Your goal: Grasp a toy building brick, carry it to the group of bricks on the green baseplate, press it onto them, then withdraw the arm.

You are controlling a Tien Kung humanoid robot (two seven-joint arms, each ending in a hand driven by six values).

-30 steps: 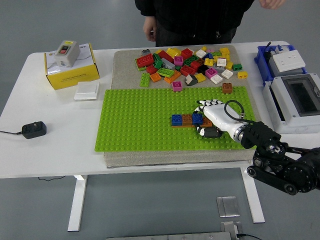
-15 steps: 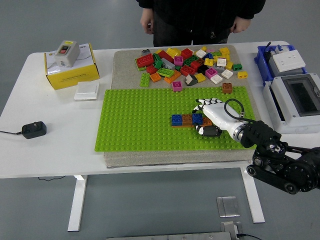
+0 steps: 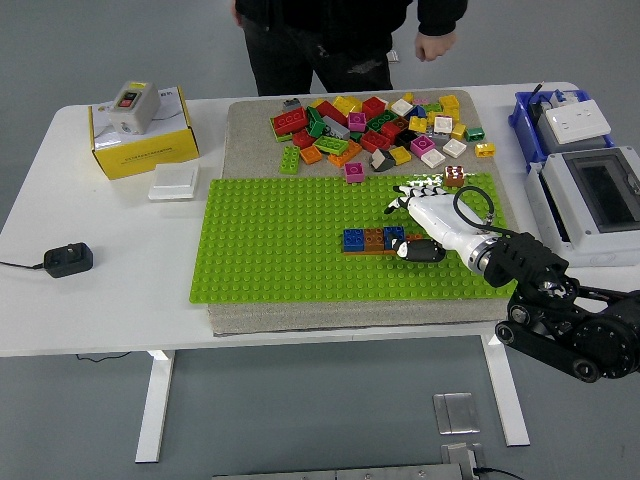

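Observation:
A short row of bricks [image 3: 372, 240], blue, brown and blue, sits on the green baseplate [image 3: 270, 240] right of its middle. My right hand [image 3: 412, 222], white with black joints, hovers just right of the row. Its fingers [image 3: 405, 195] are spread toward the far side and its thumb [image 3: 420, 250] lies by the row's right end, holding nothing. The loose brick pile [image 3: 375, 125] lies on the grey mat beyond the baseplate. A magenta brick [image 3: 354, 171] and a brown brick [image 3: 454, 176] sit at the baseplate's far edge. My left arm is out of sight.
A person [image 3: 330, 35] stands at the far side, one hand [image 3: 435, 46] hanging free. A yellow box with a switch [image 3: 140, 128], a white plate [image 3: 173, 181] and a black plug [image 3: 67, 260] lie at the left. Blue bin [image 3: 560, 118] and grey enclosure [image 3: 590, 200] stand at the right.
My right hand has lifted off the row's right end and drawn back toward the far right, fingers spreading. The person has shifted to the left.

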